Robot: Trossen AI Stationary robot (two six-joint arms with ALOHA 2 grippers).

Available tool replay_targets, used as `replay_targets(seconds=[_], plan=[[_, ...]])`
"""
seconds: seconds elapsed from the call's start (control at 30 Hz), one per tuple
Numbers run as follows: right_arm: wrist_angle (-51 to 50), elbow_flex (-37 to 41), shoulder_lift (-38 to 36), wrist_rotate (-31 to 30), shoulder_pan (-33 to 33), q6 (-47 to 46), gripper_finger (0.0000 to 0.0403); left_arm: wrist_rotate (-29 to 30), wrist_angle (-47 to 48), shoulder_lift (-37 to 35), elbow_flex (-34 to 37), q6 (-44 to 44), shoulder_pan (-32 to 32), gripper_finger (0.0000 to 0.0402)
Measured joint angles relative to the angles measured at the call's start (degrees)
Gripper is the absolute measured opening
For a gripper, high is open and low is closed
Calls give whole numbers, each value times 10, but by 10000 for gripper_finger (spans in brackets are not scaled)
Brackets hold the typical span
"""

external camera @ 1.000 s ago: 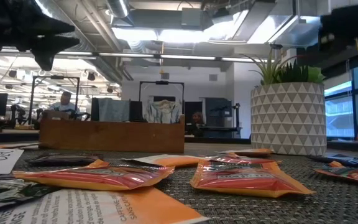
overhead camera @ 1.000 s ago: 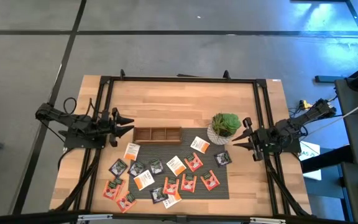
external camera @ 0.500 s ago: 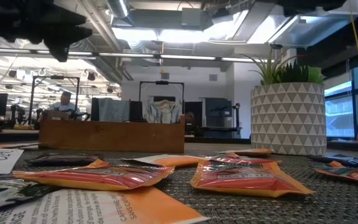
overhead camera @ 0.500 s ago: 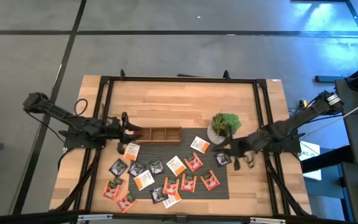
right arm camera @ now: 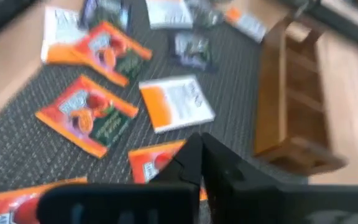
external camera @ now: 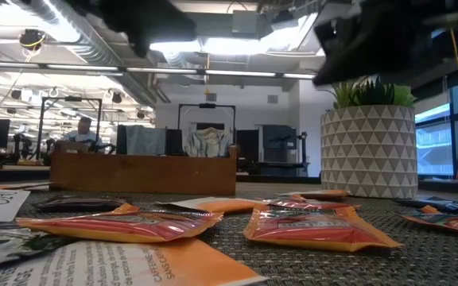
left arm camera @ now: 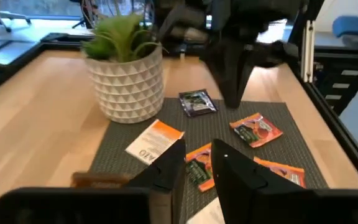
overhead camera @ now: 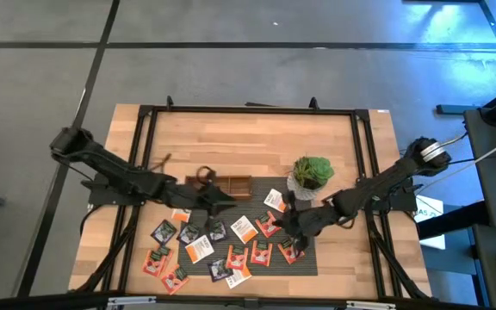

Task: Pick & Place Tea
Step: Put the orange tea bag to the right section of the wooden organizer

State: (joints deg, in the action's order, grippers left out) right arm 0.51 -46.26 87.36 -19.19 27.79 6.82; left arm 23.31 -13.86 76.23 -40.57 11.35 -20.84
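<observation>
Several tea sachets, orange-red, dark and white with orange, lie flat and scattered on a dark grey mat. My left gripper hovers above the mat's far left part, just off the near right corner of the wooden tray. Its fingers stand a little open with nothing between them. My right gripper hangs over the sachets on the mat's right part, near the plant. It is shut and empty, slanting down above an orange-red sachet.
The long wooden three-compartment tray lies on the far left part of the mat. The potted green plant stands at the mat's far right corner, close to my right arm. A black frame runs around the table. Bare wood lies beyond the tray.
Both arms have swung in from the table's left and right sides toward the middle and now reach over the mat, their grippers tipped downward. The right gripper's fingers have shut on the way; the left gripper's gap has narrowed. The sachets have not moved.
</observation>
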Motion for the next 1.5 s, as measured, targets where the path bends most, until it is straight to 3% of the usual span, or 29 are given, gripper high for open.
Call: replay_targets(seconds=[0.37, 0.8, 1.0, 1.2, 1.5], plan=[[-2, -19, 92, 29, 0, -99, 19, -10, -8, 156, -95, 14, 13, 45], [-3, -19, 131, 43, 0, -141, 21, -71, -104, 256, -113, 32, 51, 43], [3, -19, 159, 43, 0, -141, 21, -115, -121, 291, -113, 46, 57, 45], [5, -20, 163, 57, -1, -142, 21, -115, -120, 301, -113, 50, 56, 41], [-16, -21, 163, 88, 0, -154, 21, -114, -117, 301, -113, 125, 56, 44]])
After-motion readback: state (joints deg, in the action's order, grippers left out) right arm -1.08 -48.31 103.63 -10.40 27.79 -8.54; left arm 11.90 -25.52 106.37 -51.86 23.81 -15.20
